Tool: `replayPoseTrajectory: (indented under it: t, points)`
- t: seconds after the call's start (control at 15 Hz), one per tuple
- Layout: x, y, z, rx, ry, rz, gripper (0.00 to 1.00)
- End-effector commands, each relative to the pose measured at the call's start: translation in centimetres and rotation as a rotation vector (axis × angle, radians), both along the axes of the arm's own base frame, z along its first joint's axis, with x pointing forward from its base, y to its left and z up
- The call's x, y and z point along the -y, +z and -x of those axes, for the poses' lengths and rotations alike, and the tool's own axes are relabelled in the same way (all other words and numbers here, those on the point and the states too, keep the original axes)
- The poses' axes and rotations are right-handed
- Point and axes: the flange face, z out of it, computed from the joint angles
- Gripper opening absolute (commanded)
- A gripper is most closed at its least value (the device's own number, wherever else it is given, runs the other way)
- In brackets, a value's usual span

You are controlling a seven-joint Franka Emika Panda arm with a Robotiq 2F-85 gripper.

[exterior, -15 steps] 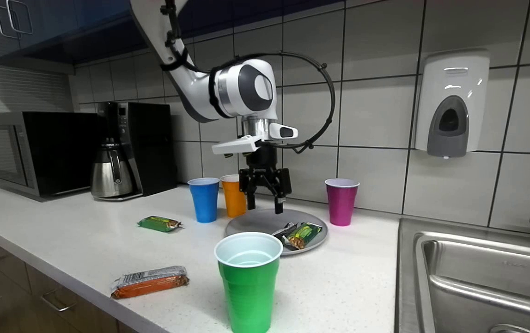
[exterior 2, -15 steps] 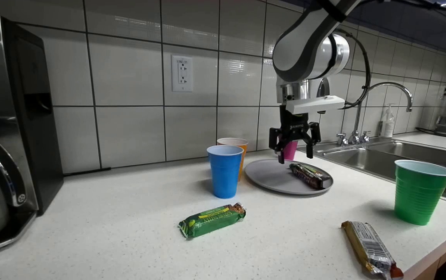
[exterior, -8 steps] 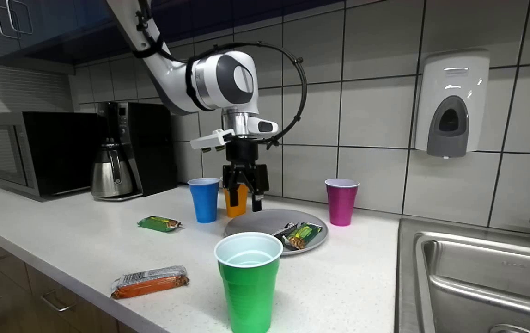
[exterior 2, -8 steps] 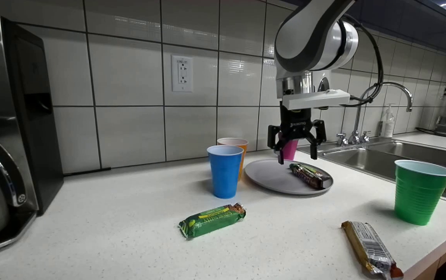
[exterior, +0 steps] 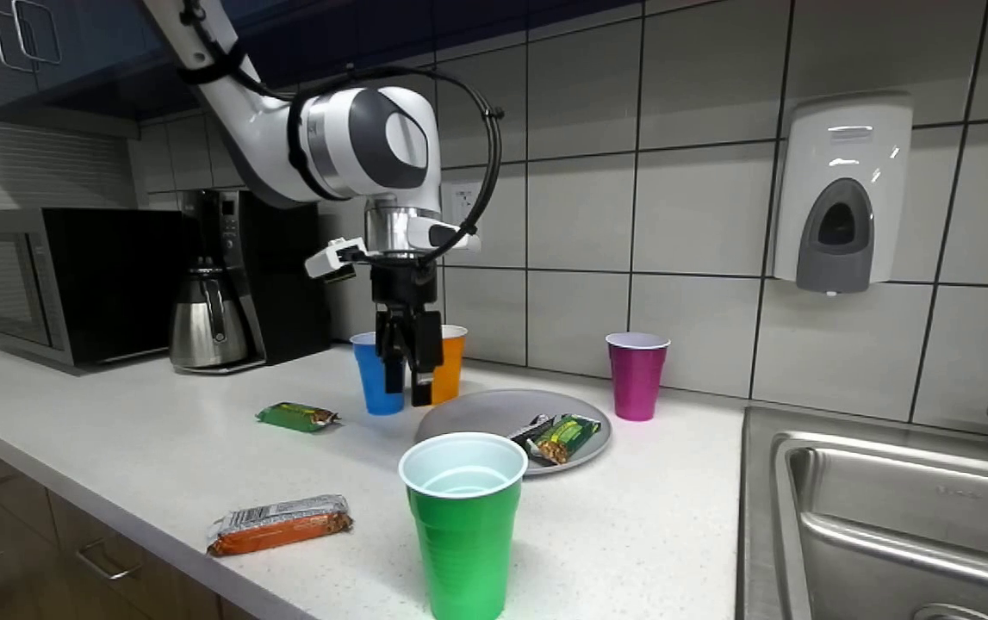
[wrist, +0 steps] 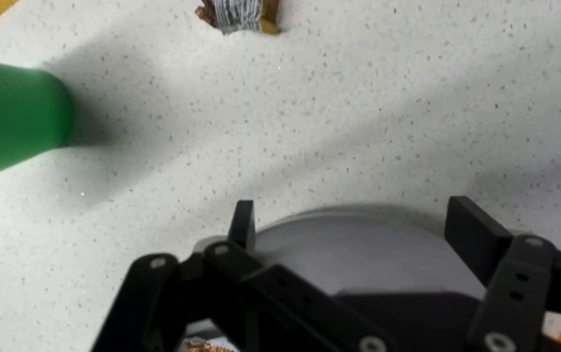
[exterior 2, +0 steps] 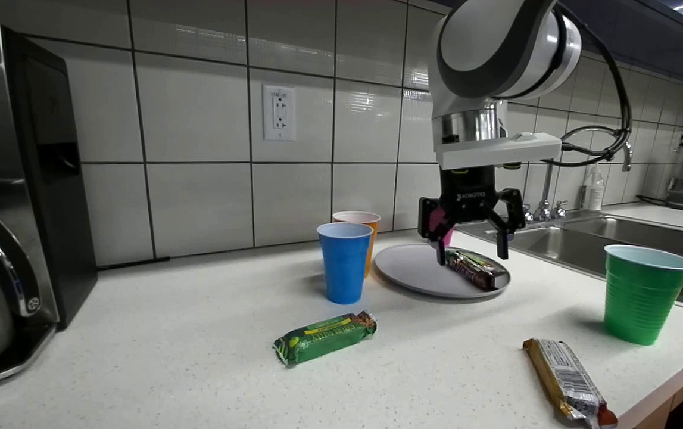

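From left, in an exterior view, a microwave and a coffee maker with a steel carafe are seen on a white desk, toward ten o'clock from the gripper. An orange-and-silver wrapped bar is shown at about half past seven, and a green wrapped bar between eight and nine. A blue cup is partly hidden behind the gripper, which is suspended above the desk with its jaws parted; an orange cup is shown just beyond, toward two o'clock. A green cup is placed in the foreground at five o'clock. A gray plate is found near the gripper at four o'clock, with two wrapped bars laid toward its own four o'clock edge. A magenta cup is positioned at three o'clock, a soap dispenser is mounted on the tiled wall at two, and a steel sink is set between three and four.
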Motion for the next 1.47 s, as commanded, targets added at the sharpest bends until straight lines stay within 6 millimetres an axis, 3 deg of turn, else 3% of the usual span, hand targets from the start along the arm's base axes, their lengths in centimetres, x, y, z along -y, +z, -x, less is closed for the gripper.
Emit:
replayPoseTrajectory:
  t: [0.0, 1.0, 1.4]
  points:
    - [-0.4, 0.7, 3.4, 0.001, -0.063, -0.022, 1.0]
    - [-3.1, -0.7, 11.4, 0.035, -0.243, -0.092, 1.0]
    - [-3.2, -1.2, 14.1, 0.022, -0.38, -0.08, 1.0]
